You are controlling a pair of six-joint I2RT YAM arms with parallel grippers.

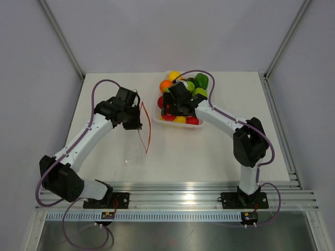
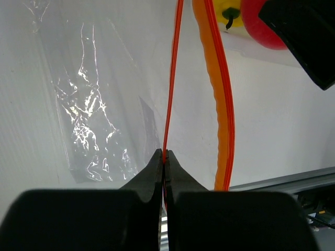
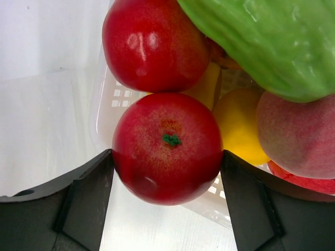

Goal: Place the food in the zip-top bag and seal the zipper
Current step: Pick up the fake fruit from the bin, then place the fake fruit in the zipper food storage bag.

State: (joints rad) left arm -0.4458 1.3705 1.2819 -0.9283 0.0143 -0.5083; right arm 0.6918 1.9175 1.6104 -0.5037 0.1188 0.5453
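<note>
Left gripper (image 2: 165, 157) is pinching thin orange-red zipper strip (image 2: 170, 78) of clear crinkly plastic bag (image 2: 94, 120) held up over white table (image 1: 209, 157); right gripper (image 3: 166, 159) is grasping glossy red toy apple (image 3: 167, 138) at edge of white mesh tray (image 3: 112, 97).

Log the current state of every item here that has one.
zip-top bag: empty, mouth open
zipper: unsealed, strips apart
left end effector: shut on one zipper strip
right end effector: closed on red apple
red apple: gripped between both fingers
tray: holds the other food
</note>
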